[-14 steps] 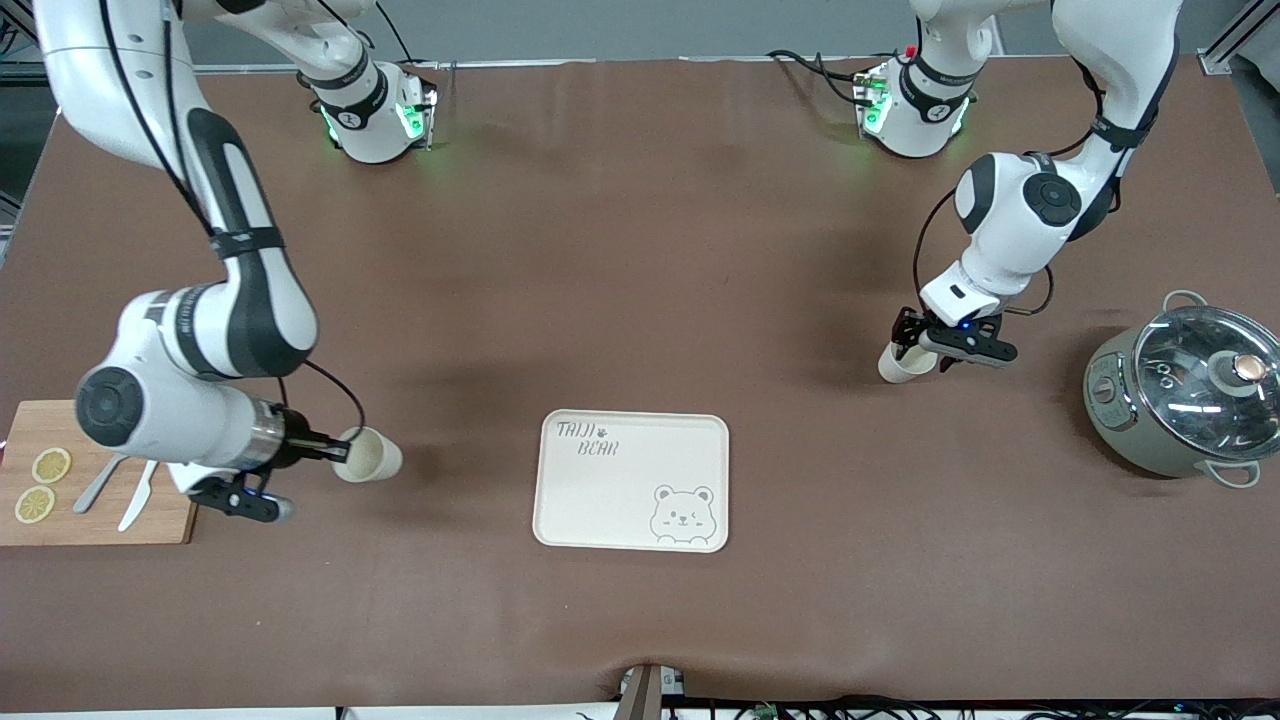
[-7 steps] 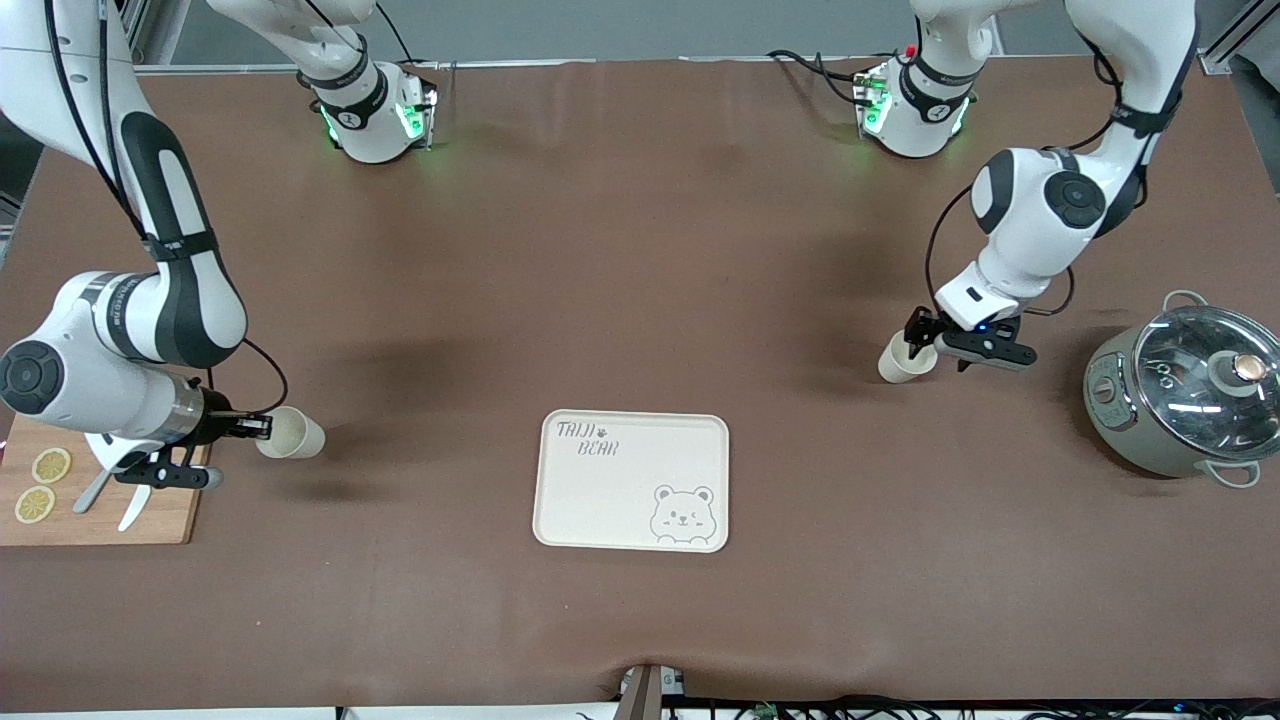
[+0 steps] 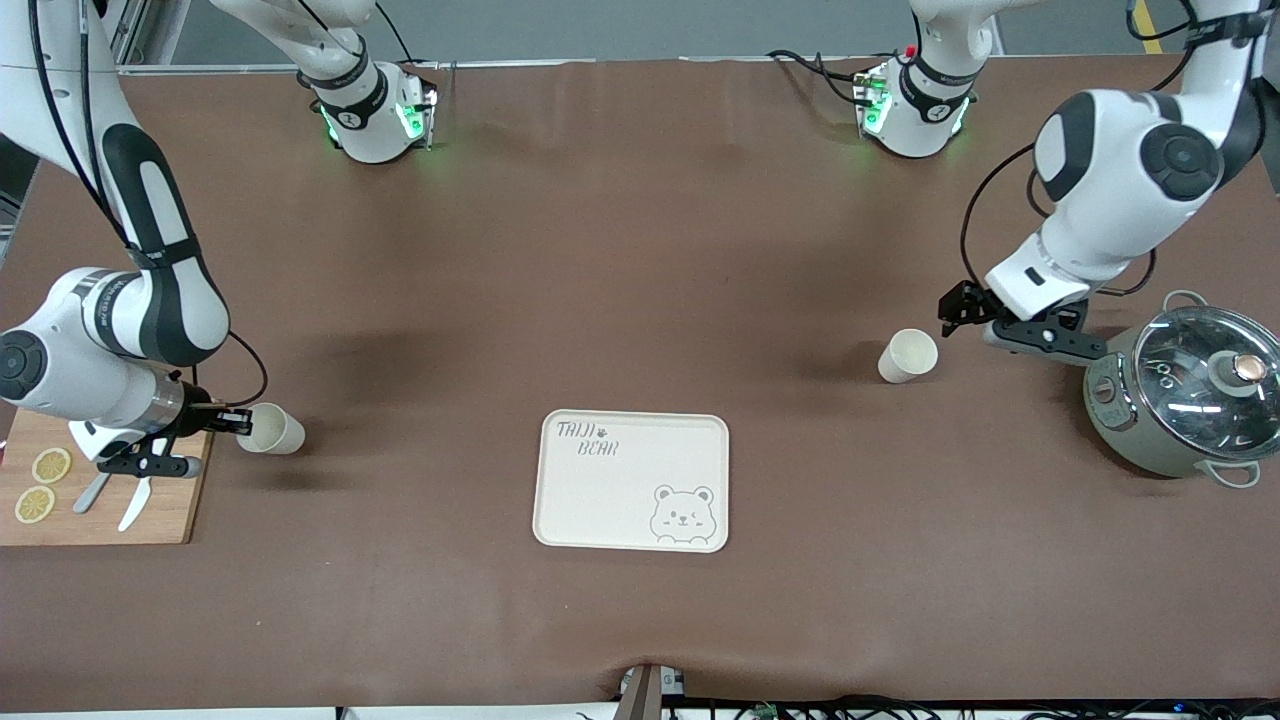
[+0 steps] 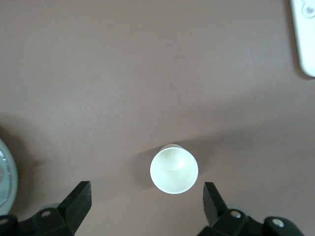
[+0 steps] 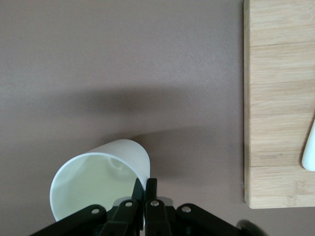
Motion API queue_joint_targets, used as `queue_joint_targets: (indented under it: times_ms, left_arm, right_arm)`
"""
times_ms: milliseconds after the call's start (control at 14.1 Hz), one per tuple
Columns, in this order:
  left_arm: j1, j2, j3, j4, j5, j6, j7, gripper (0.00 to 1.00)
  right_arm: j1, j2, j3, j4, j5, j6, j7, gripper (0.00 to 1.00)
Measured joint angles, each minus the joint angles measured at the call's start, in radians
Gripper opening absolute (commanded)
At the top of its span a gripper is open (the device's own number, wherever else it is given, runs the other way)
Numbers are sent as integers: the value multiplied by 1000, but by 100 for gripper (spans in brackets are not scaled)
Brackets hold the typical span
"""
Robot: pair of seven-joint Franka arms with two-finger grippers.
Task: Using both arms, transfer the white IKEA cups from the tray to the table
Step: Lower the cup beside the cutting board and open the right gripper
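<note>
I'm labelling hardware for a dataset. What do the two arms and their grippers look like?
Both arms are glossy white with rounded shells, black joint sections and thin black cables looping near the wrists. The left gripper and right gripper are black with two fingers. Each round white base carries a black band and glowing green lights.

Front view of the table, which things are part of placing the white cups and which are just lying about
Job:
- cup standing alone on the table, released
- left gripper, jaws open, beside the pot
- second cup, rim pinched by the shut right gripper, beside the board

Lying about:
- bear-print tray
- grey-green pot with glass lid
- wooden board with lemon slices and cutlery
</note>
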Motion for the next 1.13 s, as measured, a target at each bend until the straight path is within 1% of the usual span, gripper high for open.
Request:
queue_joint_targets:
  times_ms: [142,212,283,354,496,638,779,921,1133]
  left_arm:
    - [0,1,0,38,-2,-24,0,100]
    - [0,1,0,45,-2,-26,0,100]
    - [0,1,0,50,-2,-26,0,100]
    - [0,1,0,56,-3,-26,-5,100]
    - [-1,0,-1,72,-4,-33,-26,100]
    - [-3,0,-1,110,-4,-70,-44,100]
    - [-3,0,-1,152,-5,-107,-52,100]
    - [-3,3,-1,183,-5,-120,-74,100]
    - [-3,19,-1,251,-5,-177,-88,100]
  right_arm:
    - [-2,16,0,-1,0,5,0,0]
    - [-3,21,0,0,0,8,0,7]
    - [-4,20,0,0,0,8,0,60]
    - [-4,20,0,2,0,8,0,100]
    - [-5,20,0,5,0,8,0,100]
    - [-5,20,3,23,0,3,0,100]
    - [-4,18,6,70,0,-48,0,100]
    - [-5,13,6,154,0,-138,0,100]
    - [-4,6,10,348,0,-371,-1,100]
